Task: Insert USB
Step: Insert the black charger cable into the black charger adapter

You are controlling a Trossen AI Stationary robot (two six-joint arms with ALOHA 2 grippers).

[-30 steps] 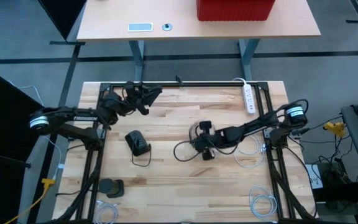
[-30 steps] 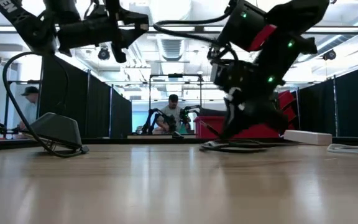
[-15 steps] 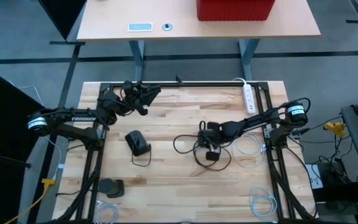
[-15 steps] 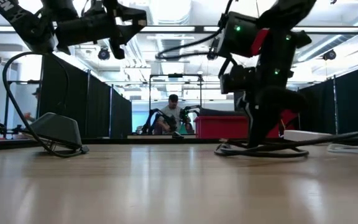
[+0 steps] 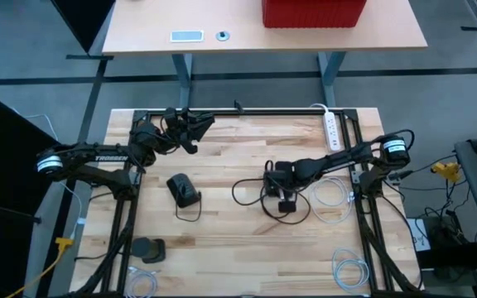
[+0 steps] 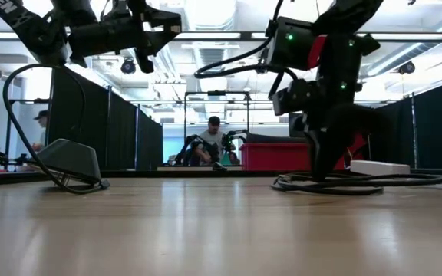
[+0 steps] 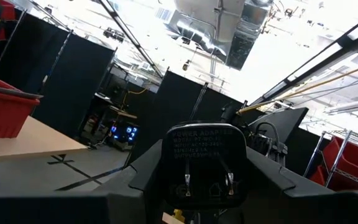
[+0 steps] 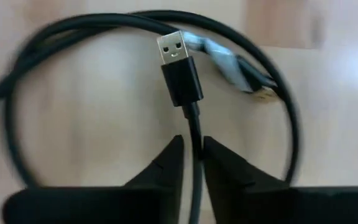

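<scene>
The right gripper (image 8: pixel 191 163) is reaching down over the middle of the wooden table (image 5: pixel 230 240), its two dark fingers (image 8: pixel 164 167) standing close on either side of a thin black cable (image 8: pixel 194 127), just behind the plug. The USB plug (image 8: pixel 178 65) is sticking out beyond the fingertips, its metal end facing away from the gripper, lying just above the boards. The rest of the cable is looping round it in a wide ring on the table, and a grey-wrapped stretch with a small yellowish end (image 8: pixel 235 67) is lying across the loop near the plug. From overhead, the right gripper (image 5: pixel 281 184) is sitting inside that tangle of black cable (image 5: pixel 251 192), with coils of white cable (image 5: pixel 331 199) lying just beside it toward the right edge.

The left gripper (image 7: pixel 206 186) is hanging raised near the table's far left corner, its fingers clamping a black power adapter (image 7: pixel 205 163) whose white lettering is facing the wrist camera. Overhead, the left gripper (image 5: pixel 190 127) is pointing along the back rail.

A second black adapter (image 5: pixel 184 189) with its cord is resting on the boards between the two arms. A white power strip (image 5: pixel 332 130) is lying at the far right corner. Beyond the table, a person (image 6: pixel 210 146) is sitting far back in the room, and a red bin (image 5: pixel 313 12) is standing on the desk behind.
</scene>
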